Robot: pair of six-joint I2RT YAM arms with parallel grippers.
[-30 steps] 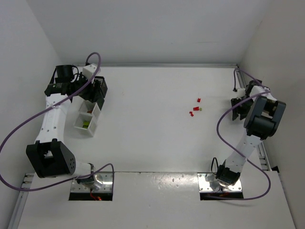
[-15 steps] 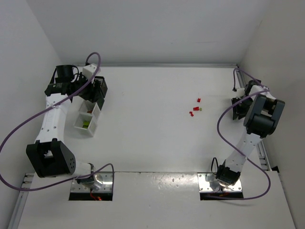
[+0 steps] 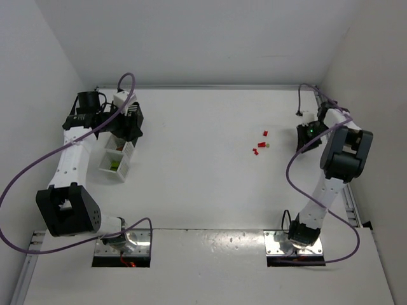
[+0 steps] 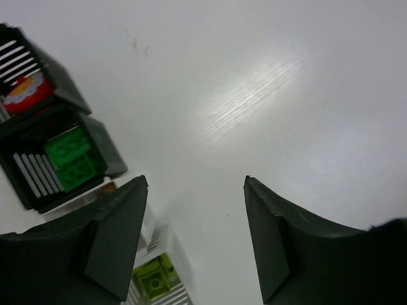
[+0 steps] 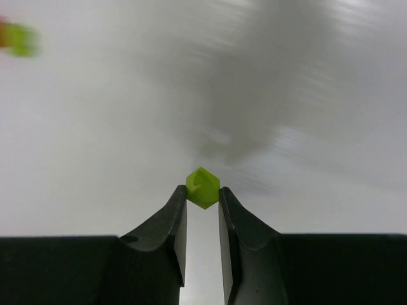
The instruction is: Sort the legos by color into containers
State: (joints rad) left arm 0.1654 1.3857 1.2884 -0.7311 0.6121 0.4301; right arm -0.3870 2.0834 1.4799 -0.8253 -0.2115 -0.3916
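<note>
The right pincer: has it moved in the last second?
Yes. The right pincer, pinching a green lego, has shifted left, away from the right wall, toward the loose legos on the table.

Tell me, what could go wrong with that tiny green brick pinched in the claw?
The right gripper pinches the yellow-green lego only at its very tips, so it might slip or pop out. The containers stand far across the table, a long carry. The left gripper hangs open right beside them, so the two could crowd each other there.
</note>
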